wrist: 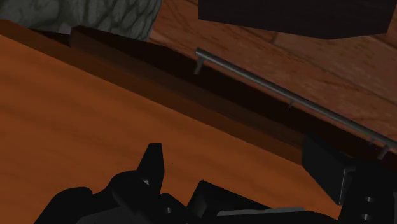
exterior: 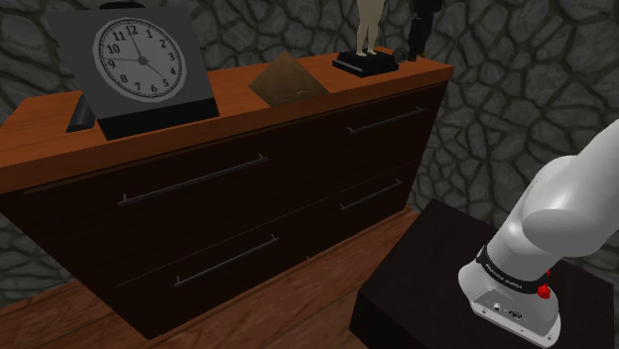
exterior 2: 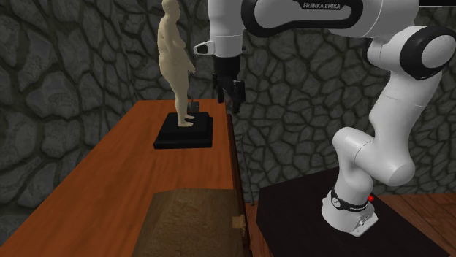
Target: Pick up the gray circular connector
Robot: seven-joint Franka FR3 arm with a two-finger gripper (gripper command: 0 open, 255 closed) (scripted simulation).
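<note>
Checking the gray connector (exterior 2: 194,109): it read as a small gray piece at the feet of the tan figurine (exterior 2: 175,58), upper middle of the second exterior view. It was on or just behind the black statue base (exterior 2: 184,135); I couldn't tell which. Base and figurine stood on the wooden counter (exterior 2: 109,175).

The hand (exterior 2: 232,102) hung above the counter's front edge, near the base on its right in that frame and apart from the connector. Its fingers stood apart with nothing between them. The wrist view looked down on bare counter wood and a drawer handle (wrist: 286,98).

My read on progress: nothing grasped, approach stage only. Left to do: shift across over the connector, descend, close, lift. The figurine crowded the target, so clearance looked tight.
</note>
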